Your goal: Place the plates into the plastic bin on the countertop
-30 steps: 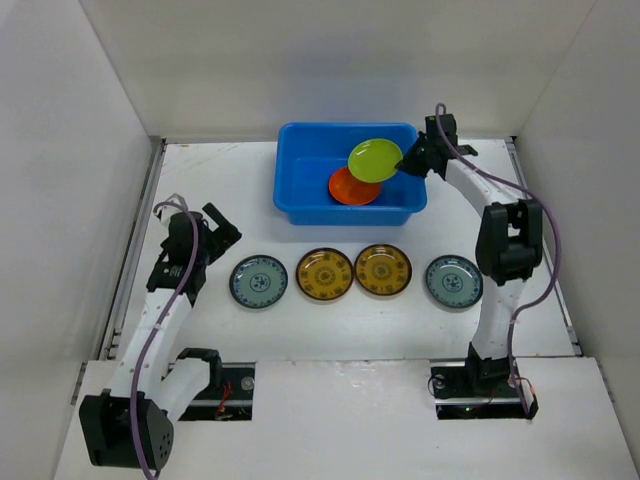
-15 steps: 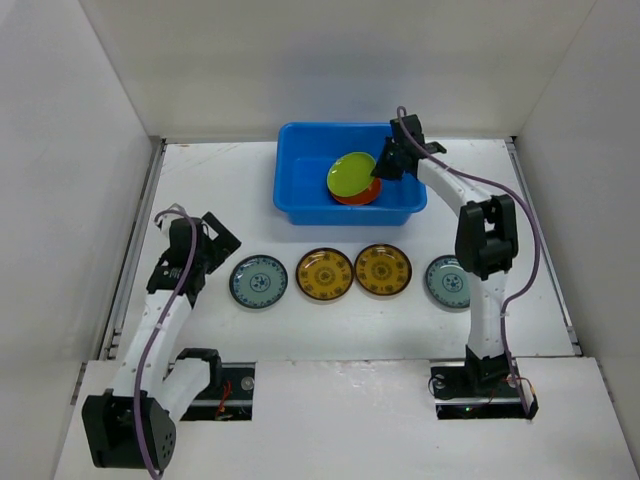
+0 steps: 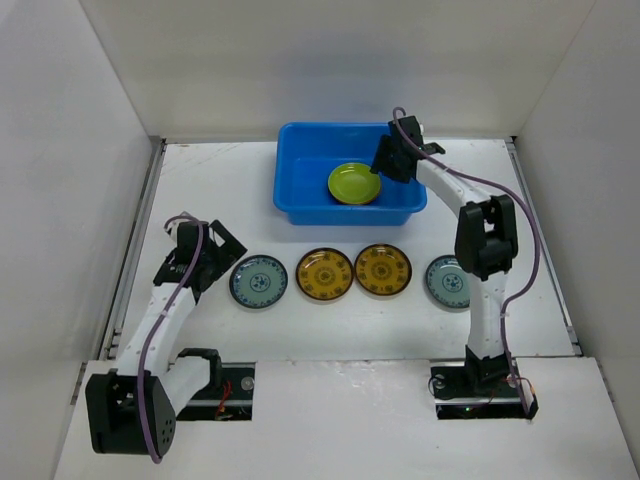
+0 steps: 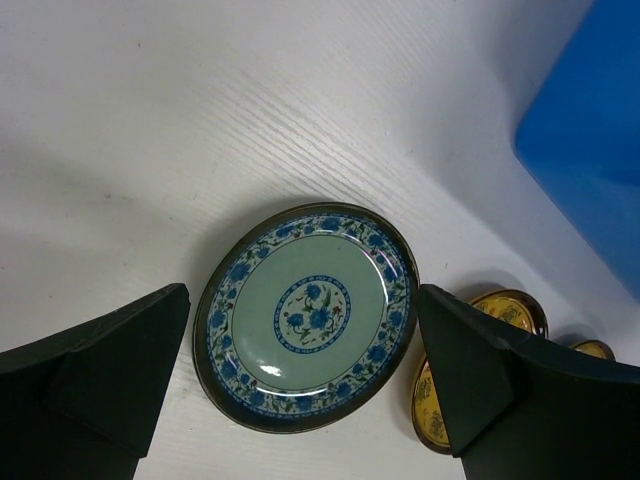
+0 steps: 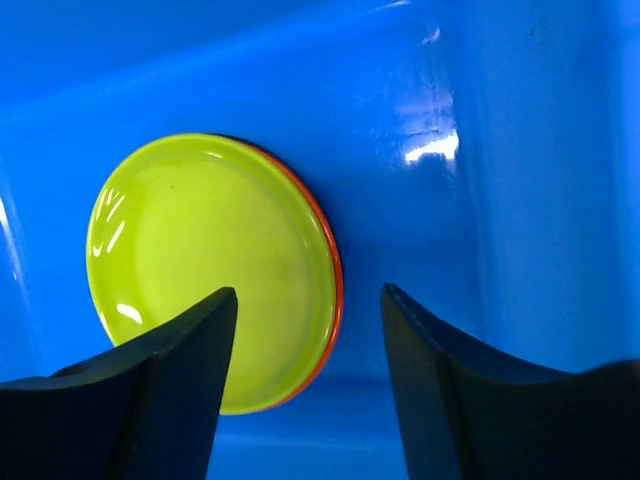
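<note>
While lime green plate (image 5: 210, 270) sits on orange plate (image 5: 336, 285) in plastic bin (image 3: 300, 160), right gripper (image 5: 308, 300) hangs above, jaws wide; left gripper (image 4: 303, 295) jaws wide over blue-green plate (image 4: 305, 315).

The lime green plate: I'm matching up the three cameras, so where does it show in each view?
Top external: the lime green plate lies inside the blue bin, right of centre.
Left wrist: not in it; only a corner of the bin shows at upper right.
Right wrist: left of centre, stacked on the orange plate.
Shared landmark: the blue bin, seen in all three.
</note>
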### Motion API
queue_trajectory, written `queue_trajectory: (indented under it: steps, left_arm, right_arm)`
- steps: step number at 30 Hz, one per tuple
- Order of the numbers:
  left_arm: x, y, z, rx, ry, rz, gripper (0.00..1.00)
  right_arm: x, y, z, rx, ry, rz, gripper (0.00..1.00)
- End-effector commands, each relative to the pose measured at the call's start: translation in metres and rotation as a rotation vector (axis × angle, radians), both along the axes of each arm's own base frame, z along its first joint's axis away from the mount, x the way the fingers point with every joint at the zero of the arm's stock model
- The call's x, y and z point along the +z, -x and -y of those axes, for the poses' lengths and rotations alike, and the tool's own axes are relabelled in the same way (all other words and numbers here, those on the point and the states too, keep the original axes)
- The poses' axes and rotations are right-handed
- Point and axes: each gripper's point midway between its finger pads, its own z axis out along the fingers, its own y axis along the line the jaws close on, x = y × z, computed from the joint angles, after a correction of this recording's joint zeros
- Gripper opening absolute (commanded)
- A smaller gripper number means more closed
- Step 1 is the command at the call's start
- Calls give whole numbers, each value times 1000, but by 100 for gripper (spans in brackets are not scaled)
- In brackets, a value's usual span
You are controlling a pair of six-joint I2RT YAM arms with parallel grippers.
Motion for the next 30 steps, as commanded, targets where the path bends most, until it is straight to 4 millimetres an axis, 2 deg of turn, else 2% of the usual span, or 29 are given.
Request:
queue_trajectory:
  steps: [1,6,10,14,19,27,30]
  left_arm:
    - [-5,1,6,31,66,-22,100]
    - [-23,13,14,22,119,-87,99]
    - [-33,28,14,48,131,-124,97]
    - [-43,44,8,81,104,-167,97]
    - [-52,57,4,110,91,-206,96]
    - [-74,69,14,116,128,-259,92]
    - [-79,69,16,117,135,-260,86]
  right_arm:
    - [79,-4,-8,22,6,196,67]
    - [123,11,-14,49,-50,297,70]
    - [137,29,-22,83,-90,329,70]
    - [140,48,-36,124,-129,342,70]
    - [140,62,-45,145,-167,342,70]
    - [144,74,-44,149,-189,358,70]
    - [142,78,-43,150,-188,354,70]
